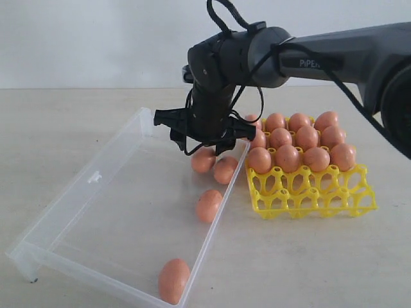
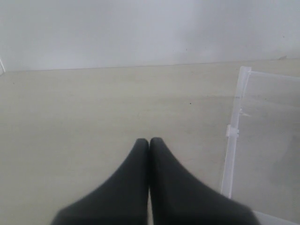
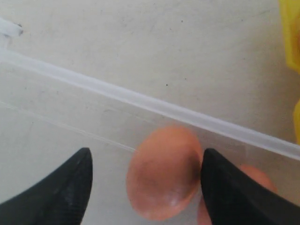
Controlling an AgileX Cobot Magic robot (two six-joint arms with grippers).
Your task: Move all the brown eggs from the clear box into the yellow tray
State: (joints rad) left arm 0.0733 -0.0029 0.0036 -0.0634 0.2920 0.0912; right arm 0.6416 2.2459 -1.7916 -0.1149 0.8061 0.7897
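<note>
**Pick-up step.** The right gripper [image 3: 146,157] is hovering over the clear box [image 1: 96,174] with its jaws spread wide on either side of one brown egg [image 3: 161,180]. The egg is lying just inside the box wall nearest the yellow tray [image 1: 308,196], whose rear cups are already holding eggs. The next move is calling for a gentle closure on the shell without nudging the neighbouring egg [image 3: 253,180], then a lift to an empty front cup. The left gripper [image 2: 149,143] is resting above the table [image 2: 70,117] beside the box, fingers pressed together, and the right arm [image 1: 359,58] is showing the only legible lettering, "PiPE", partly cut off.
</note>
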